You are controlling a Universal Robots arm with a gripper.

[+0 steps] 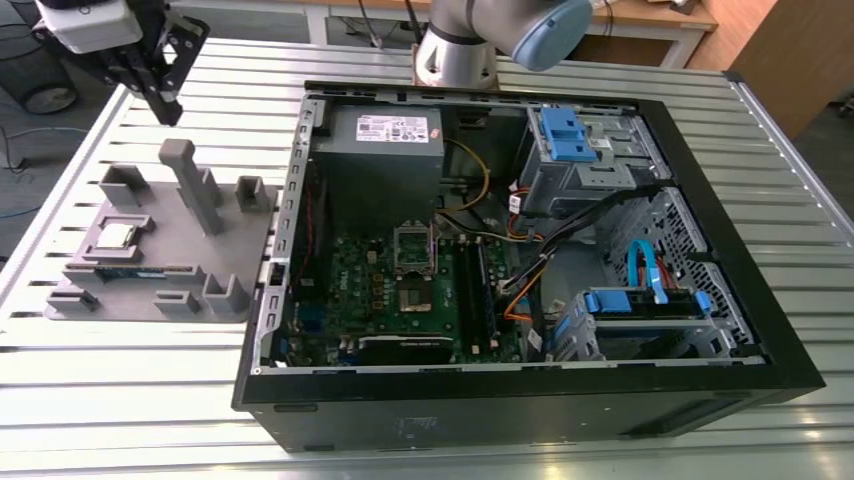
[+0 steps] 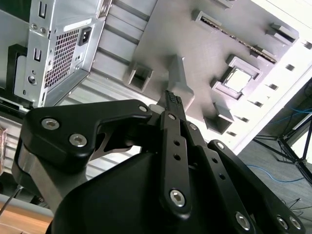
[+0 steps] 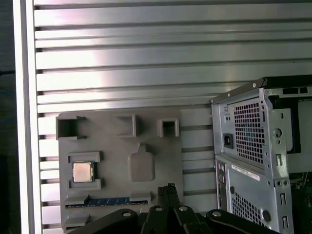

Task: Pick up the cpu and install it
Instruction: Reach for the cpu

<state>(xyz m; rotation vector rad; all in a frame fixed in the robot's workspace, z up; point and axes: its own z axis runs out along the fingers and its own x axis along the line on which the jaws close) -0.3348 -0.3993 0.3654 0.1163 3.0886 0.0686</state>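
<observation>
Shiny square cpu point(image 1: 118, 235) lies recessed in a matte grey tray point(image 1: 160, 285) on the ribbed metal desk point(image 1: 107, 400), beside an open case point(image 1: 534, 400). Black fingers point(image 2: 171, 103) hover near the tray's tall post point(image 1: 187, 185), pressed together and empty.

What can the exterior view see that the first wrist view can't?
The exterior view gives the inside of the computer case: the green motherboard and blue drive brackets, plus the robot arm. The first wrist view gives the case's back panel with its vent holes. Both share the cpu sitting in the grey holder tray, and the gripper, holding nothing.
</observation>
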